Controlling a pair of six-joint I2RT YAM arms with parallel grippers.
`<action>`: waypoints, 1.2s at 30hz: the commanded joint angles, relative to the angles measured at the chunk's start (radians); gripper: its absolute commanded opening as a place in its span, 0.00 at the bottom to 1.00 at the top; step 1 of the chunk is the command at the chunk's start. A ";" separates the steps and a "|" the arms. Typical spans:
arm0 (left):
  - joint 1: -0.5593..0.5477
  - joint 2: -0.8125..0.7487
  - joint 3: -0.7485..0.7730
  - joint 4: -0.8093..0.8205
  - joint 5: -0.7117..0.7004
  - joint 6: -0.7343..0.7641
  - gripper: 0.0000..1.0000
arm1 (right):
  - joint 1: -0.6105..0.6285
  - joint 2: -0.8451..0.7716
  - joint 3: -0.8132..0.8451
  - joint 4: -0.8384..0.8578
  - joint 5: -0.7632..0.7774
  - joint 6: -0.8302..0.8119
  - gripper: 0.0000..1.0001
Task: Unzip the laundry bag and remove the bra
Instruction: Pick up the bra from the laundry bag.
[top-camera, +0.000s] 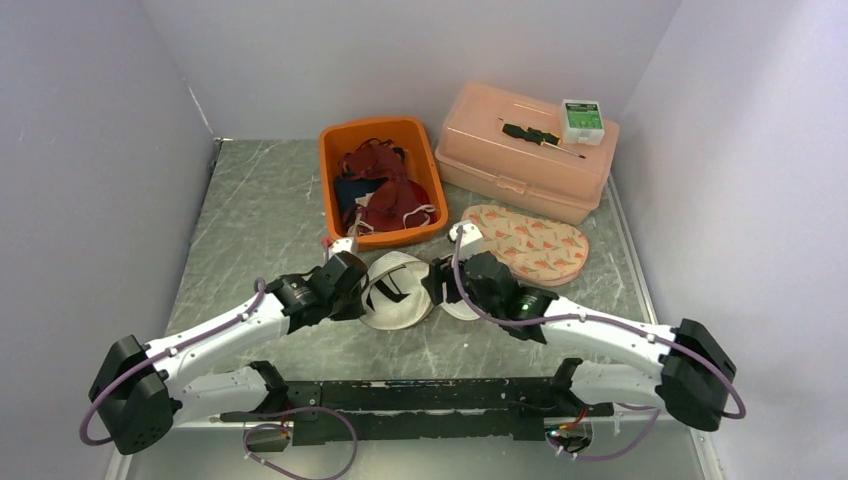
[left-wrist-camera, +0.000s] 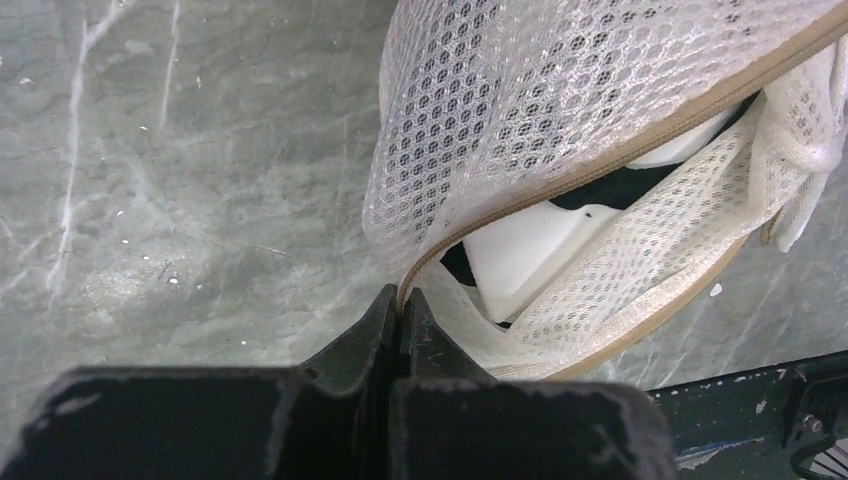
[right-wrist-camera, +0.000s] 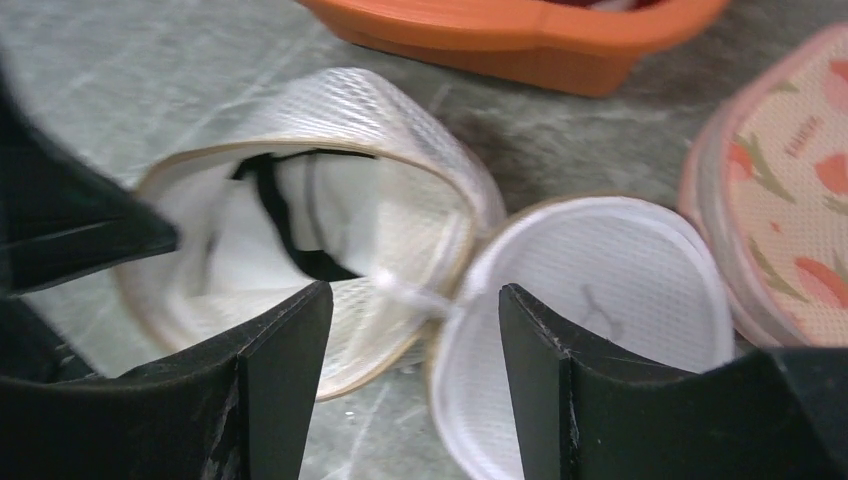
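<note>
Lying near the middle of the grey table (top-camera: 260, 210), between the two grippers, are the items below.

Item 1: laundry bag (top-camera: 395, 290). White mesh, round, tan zip trim. The zip is undone and the mouth gapes. The lid flap (right-wrist-camera: 590, 290) is thrown back toward 3 o'clock and is joined to the body by a short strip of mesh.

Item 2: bra (left-wrist-camera: 530, 250). White padded cup with a black strap. It sits inside the laundry bag and shows through the open mouth.

Item 3: left gripper (left-wrist-camera: 400, 318). It sits at the bag's 9 o'clock side. Its fingers are clenched on the zip edge, with the seam pinched between them.

Item 4: right gripper (right-wrist-camera: 415, 330). It is at the bag's 3 o'clock side, over the lid flap. Its fingers are spread apart with nothing grasped. Whether they touch the mesh cannot be told.

Item 5: orange bin (top-camera: 405, 237). It stands at 12 o'clock from the bag and holds red and dark garments (top-camera: 385, 190).

Item 6: patterned pouch (top-camera: 525, 243). Flat, oval, peach-coloured with a printed motif. It lies at 2 o'clock from the bag, just beside the right gripper.

Item 7: peach lidded box (top-camera: 500, 120). It stands at 1 o'clock on the far side of the table, with its lid shut. On the lid are a screwdriver (top-camera: 540, 136) and a small green-and-white carton (top-camera: 582, 120).
</note>
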 joint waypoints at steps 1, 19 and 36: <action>-0.005 0.011 -0.008 0.043 0.030 -0.001 0.03 | -0.057 0.084 -0.003 0.049 -0.040 0.016 0.66; -0.004 -0.001 -0.012 0.047 0.020 0.011 0.03 | -0.100 0.207 0.019 0.070 -0.153 0.075 0.13; -0.004 -0.257 0.084 0.023 0.113 0.026 0.56 | -0.054 0.004 -0.142 0.054 -0.111 0.185 0.00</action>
